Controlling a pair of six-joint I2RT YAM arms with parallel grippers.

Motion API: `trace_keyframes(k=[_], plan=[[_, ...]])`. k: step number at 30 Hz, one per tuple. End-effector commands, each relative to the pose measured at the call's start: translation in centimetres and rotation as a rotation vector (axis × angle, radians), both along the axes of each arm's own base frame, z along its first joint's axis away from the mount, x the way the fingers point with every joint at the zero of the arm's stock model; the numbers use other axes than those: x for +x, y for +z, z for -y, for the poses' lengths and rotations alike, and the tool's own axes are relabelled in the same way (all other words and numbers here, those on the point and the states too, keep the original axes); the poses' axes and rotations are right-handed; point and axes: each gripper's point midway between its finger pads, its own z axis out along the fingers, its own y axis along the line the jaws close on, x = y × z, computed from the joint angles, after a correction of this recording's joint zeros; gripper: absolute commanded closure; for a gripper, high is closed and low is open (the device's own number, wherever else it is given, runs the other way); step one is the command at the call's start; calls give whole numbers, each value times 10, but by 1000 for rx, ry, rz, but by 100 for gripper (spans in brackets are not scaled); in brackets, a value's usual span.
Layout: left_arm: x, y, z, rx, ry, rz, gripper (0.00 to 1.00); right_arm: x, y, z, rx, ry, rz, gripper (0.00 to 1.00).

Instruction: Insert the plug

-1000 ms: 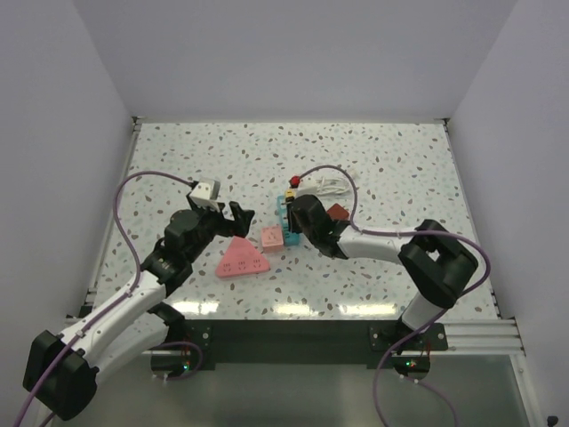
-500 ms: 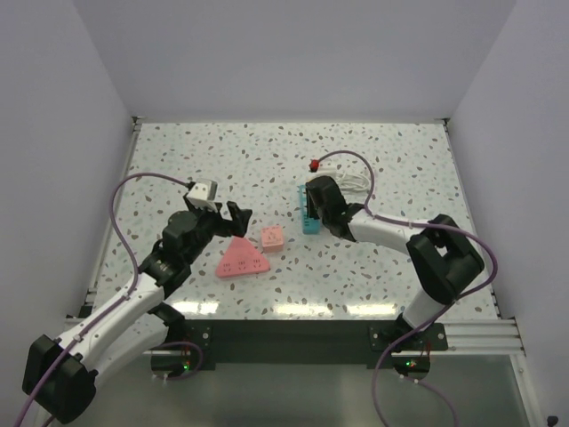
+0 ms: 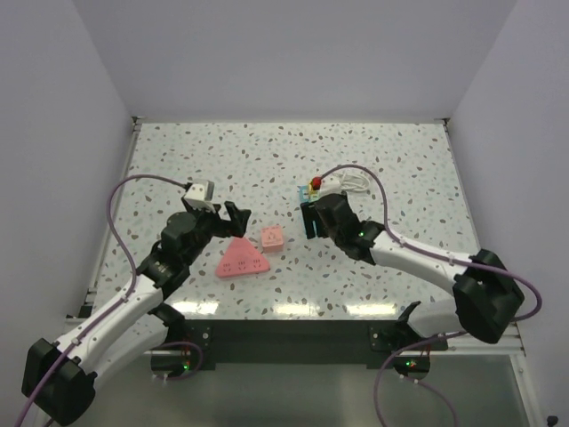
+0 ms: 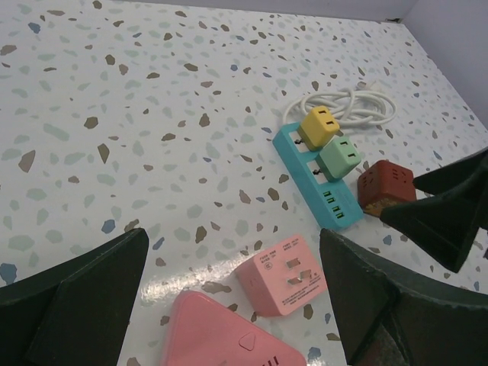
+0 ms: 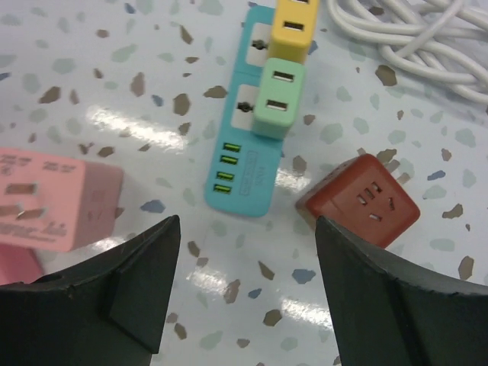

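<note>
A pink cube plug (image 3: pixel 271 237) lies on the table with its prongs up, also in the left wrist view (image 4: pixel 293 274) and the right wrist view (image 5: pixel 49 200). A pink triangular power strip (image 3: pixel 241 260) lies beside it (image 4: pixel 221 335). A blue power strip (image 5: pixel 248 152) holds a yellow plug (image 5: pixel 293 30) and a green plug (image 5: pixel 276 97). My left gripper (image 3: pixel 231 218) is open and empty, hovering near the pink plug (image 4: pixel 236 305). My right gripper (image 3: pixel 313 218) is open and empty above the blue strip's near end (image 5: pixel 248 305).
A red-brown cube socket (image 5: pixel 362 200) sits right of the blue strip (image 4: pixel 316 183). A coiled white cable (image 5: pixel 412 38) lies behind it (image 3: pixel 342 182). White walls enclose the table on three sides.
My right arm has swung right and stretched out, away from the pink plug. The blue strip with its plugs now lies further right. The left arm has barely moved.
</note>
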Motion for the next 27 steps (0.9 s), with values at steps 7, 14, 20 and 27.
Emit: trace_keyframes(k=[7, 14, 20, 27], plan=[[-25, -11, 47, 8, -35, -80, 3, -14, 74, 29, 101, -123, 200, 17], [-36, -32, 75, 85, 28, -149, 9, -15, 105, 30, 165, -121, 252, 16], [-40, -46, 76, 136, 72, -180, 17, -19, 103, 23, 204, -82, 247, 15], [-27, -46, 94, 176, 74, -179, 25, -24, 101, 21, 234, -62, 242, 15]])
